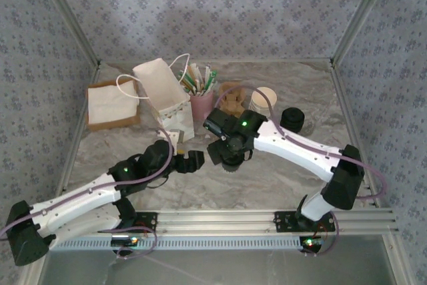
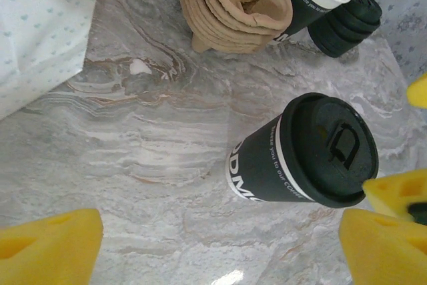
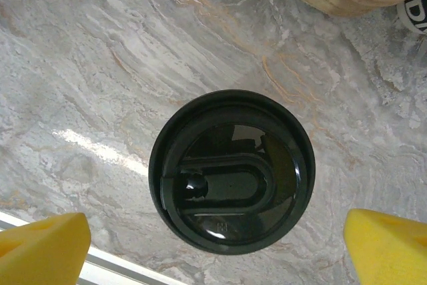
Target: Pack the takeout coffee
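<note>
The takeout coffee [image 2: 280, 158] stands upright on the marble table, a dark cup with white lettering and a black lid [image 3: 232, 171]. My right gripper [image 3: 217, 231] hangs straight above it, open, its yellow fingertips [image 3: 40, 248] wide on both sides of the lid and apart from it. In the top view that gripper [image 1: 230, 157] covers the cup. Beside the cup on its left, my left gripper [image 2: 217, 251] is open, with bare table between its yellow pads [image 2: 47, 245]. From above, the left gripper [image 1: 192, 161] sits just left of the right one.
Behind stand a white paper bag [image 1: 167, 98], a pink holder [image 1: 201, 105] of utensils, brown pulp carriers [image 1: 231, 98], a stack of cream cups [image 1: 263, 100] and black lids [image 1: 292, 120]. Napkins on a brown tray [image 1: 112, 105] lie at the back left.
</note>
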Available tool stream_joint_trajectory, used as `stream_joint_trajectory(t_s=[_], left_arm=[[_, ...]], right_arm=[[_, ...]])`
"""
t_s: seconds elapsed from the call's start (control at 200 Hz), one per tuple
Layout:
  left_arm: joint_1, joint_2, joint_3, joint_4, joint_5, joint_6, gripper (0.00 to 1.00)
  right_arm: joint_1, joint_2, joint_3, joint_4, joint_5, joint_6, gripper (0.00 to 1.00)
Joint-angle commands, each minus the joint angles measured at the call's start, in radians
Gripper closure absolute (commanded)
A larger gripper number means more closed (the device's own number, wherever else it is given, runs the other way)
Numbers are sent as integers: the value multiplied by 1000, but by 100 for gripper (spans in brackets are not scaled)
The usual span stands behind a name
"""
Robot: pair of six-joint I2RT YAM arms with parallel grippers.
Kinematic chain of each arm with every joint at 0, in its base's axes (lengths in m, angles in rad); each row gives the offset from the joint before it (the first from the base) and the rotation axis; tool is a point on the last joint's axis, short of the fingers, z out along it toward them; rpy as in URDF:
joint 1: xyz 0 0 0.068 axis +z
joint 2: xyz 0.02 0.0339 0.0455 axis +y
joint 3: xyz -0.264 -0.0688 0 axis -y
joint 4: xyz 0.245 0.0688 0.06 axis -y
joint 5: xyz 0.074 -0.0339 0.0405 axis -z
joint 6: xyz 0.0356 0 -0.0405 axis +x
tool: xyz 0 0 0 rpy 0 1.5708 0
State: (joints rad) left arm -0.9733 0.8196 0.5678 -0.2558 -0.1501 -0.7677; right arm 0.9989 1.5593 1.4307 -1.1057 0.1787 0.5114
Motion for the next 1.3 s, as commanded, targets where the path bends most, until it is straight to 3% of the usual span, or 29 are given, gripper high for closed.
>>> stream_joint_trajectory(t_s=[0.0, 0.59, 1.294], left_arm=[[13, -39, 8, -53, -34, 4, 3], [25, -61, -17, -54, -32, -5, 1], [27, -62, -26, -43, -30, -8, 0]], right_arm=[[-13, 24, -27, 5, -15, 0, 0], [-46, 105, -97, 101, -78, -7, 0], [2, 91, -9, 34, 14, 7, 1]])
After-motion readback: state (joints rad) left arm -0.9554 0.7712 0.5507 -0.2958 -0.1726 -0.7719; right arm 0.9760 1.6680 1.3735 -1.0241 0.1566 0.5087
